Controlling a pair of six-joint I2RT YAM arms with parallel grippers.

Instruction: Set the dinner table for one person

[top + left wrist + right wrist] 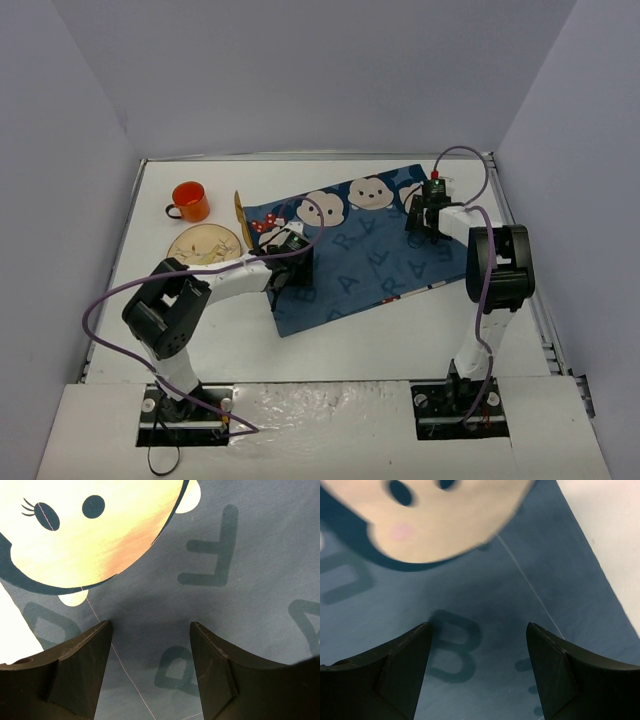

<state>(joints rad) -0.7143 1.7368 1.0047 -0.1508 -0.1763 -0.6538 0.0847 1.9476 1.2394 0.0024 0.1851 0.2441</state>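
Observation:
The white dinner table (400, 330) carries a blue cloth mat (370, 250) printed with cartoon mouse faces, lying at an angle across its middle. My left gripper (290, 262) is open and empty, low over the mat's left part; its wrist view shows the mat (225, 605) between the spread fingers (90, 665). My right gripper (425, 215) is open and empty, low over the mat's right end, near its edge; the mat (470, 605) fills its wrist view, with bare table (615, 540) beyond.
An orange mug (190, 202) stands at the back left. A tan round plate (205, 245) lies in front of it. A gold utensil (240, 215) lies at the mat's left edge. Grey walls enclose the table.

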